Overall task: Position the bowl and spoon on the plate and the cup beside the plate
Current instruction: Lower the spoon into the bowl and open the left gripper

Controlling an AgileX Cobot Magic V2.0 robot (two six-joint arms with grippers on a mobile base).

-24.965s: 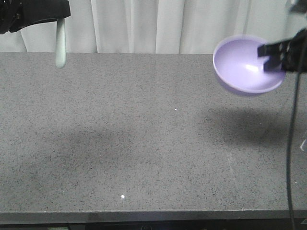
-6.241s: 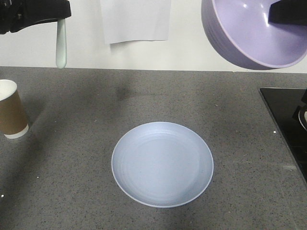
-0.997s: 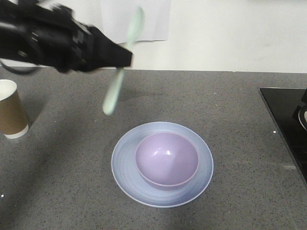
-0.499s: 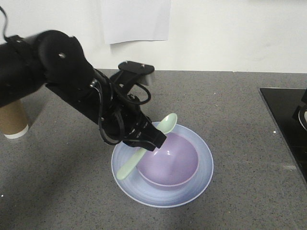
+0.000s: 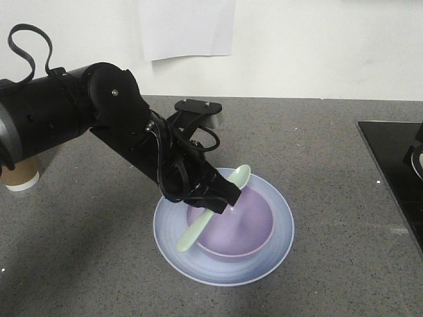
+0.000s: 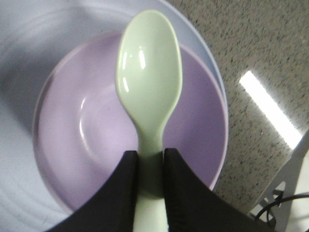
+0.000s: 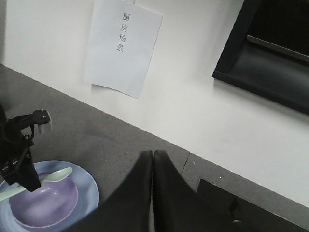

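Observation:
The purple bowl (image 5: 246, 224) sits in the middle of the pale blue plate (image 5: 281, 241). My left gripper (image 5: 215, 201) is shut on the handle of the mint-green spoon (image 5: 195, 232), which lies slanted across the bowl. Its head (image 5: 240, 175) points past the far rim. In the left wrist view the fingers (image 6: 123, 183) pinch the spoon (image 6: 149, 82) over the bowl (image 6: 82, 140) and plate (image 6: 24, 53). The brown cup (image 5: 20, 178) shows only its base behind the left arm. My right gripper (image 7: 152, 157) is shut and empty, well right of the plate (image 7: 91, 193).
A black cooktop (image 5: 393, 158) lies on the counter's right side. A white paper sheet (image 5: 188, 26) hangs on the back wall. A dark wall-mounted unit (image 7: 275, 48) shows in the right wrist view. The left arm spans the counter from the left edge to the plate.
The left arm has swung down from above the counter and brought the spoon over the bowl. In the last half second it shifted slightly right and lower. Bowl and plate stayed put.

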